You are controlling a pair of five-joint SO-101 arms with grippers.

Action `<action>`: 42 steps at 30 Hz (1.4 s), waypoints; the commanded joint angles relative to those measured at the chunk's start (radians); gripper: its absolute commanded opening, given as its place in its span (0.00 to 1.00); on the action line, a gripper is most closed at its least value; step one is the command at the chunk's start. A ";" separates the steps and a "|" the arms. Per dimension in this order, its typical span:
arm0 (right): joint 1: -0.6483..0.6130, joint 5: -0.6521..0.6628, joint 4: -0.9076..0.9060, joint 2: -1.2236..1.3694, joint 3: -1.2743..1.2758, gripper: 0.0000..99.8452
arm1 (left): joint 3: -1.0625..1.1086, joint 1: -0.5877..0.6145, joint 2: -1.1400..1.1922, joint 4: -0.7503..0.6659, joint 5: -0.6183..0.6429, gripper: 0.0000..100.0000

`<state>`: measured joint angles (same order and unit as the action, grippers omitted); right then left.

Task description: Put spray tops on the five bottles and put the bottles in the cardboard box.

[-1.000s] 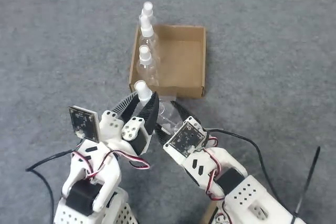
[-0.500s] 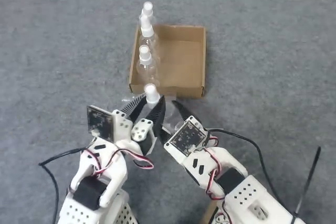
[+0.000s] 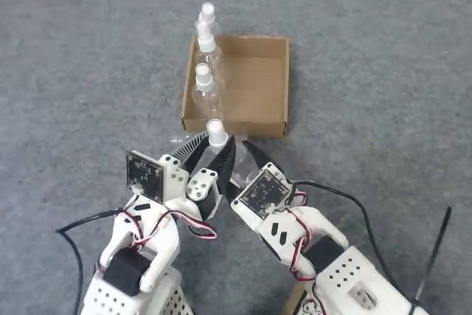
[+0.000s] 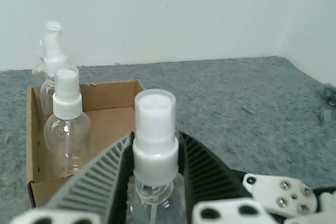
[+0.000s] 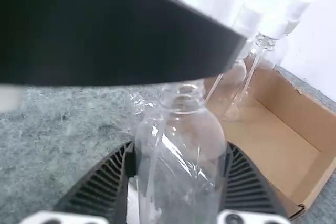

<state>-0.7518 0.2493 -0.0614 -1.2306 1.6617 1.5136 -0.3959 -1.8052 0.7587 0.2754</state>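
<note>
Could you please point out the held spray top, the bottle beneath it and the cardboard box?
spray top (image 4: 155, 137), left wrist view, white body.
bottle (image 5: 181, 150), right wrist view, clear body.
cardboard box (image 3: 258, 86), high view, bare floor.

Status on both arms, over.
Left gripper: jaws shut on spray top. Right gripper: jaws shut on bottle, top at its neck. Cardboard box just ahead.

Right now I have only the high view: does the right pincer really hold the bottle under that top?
Observer: Yes; the right wrist view shows the right pincer shut on the bottle, gripping its body from both sides.
Operator: Is the tube in?
Observer: Yes, the tube runs down inside the bottle.
Operator: Top seated?
Observer: Seemingly not; in the left wrist view the left pincer clamps the top, and the threads of the neck show below it.
</note>
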 commanded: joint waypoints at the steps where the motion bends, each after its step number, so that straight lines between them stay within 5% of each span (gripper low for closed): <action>1: 0.018 -0.014 0.033 -0.027 -0.018 0.13 | -0.008 -0.002 -0.015 -0.034 -0.008 0.02; 19: 0.018 -0.014 0.033 -0.027 -0.020 0.13 | -0.070 0.003 -0.015 0.078 0.000 0.17; 32: 0.016 -0.014 0.030 -0.027 -0.020 0.13 | -0.199 0.129 -0.015 0.184 0.176 0.30; 42: 0.016 -0.014 0.027 -0.027 -0.020 0.13 | -0.223 0.143 -0.017 0.201 0.183 0.30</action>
<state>-0.7472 0.2478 -0.0614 -1.2306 1.6617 1.3510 -0.2639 -1.8052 0.9613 0.4442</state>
